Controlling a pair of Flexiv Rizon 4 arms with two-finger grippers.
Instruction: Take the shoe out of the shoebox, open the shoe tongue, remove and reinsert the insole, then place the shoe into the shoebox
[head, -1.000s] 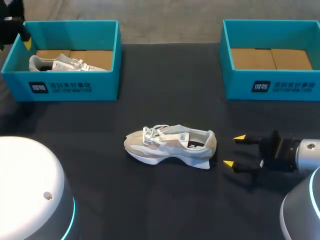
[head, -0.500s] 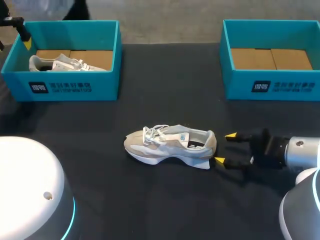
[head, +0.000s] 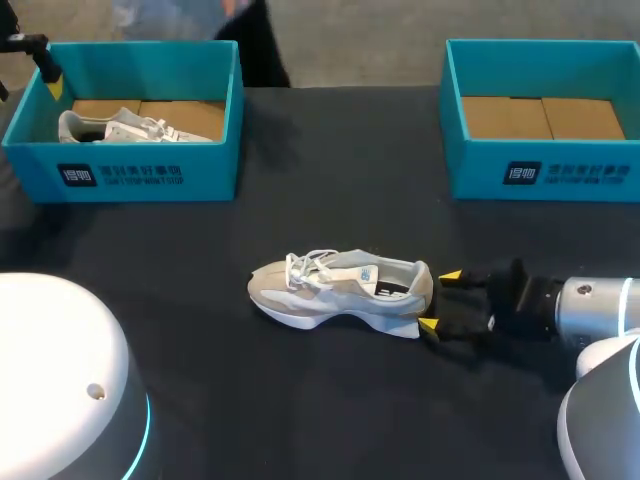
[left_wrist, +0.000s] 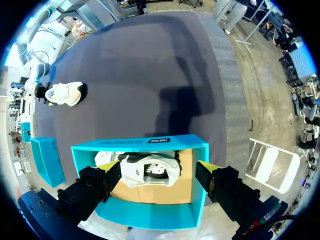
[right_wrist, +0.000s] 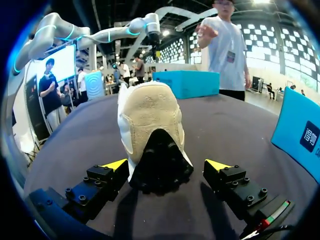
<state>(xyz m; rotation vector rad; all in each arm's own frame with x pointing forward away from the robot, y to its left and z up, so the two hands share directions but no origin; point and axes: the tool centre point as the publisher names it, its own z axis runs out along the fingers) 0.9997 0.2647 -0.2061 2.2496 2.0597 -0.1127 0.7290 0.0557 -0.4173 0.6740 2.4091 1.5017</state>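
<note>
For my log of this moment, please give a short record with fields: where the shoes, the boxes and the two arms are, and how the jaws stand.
shoe: on its sole on the table, outside both boxes, heel toward the right arm
right arm: low over the table; jaws open, one on each side of the heel, not closed on it
left shoebox: holds a second shoe
left arm: above the left shoebox, jaws open
right shoebox: no shoe in it
</note>
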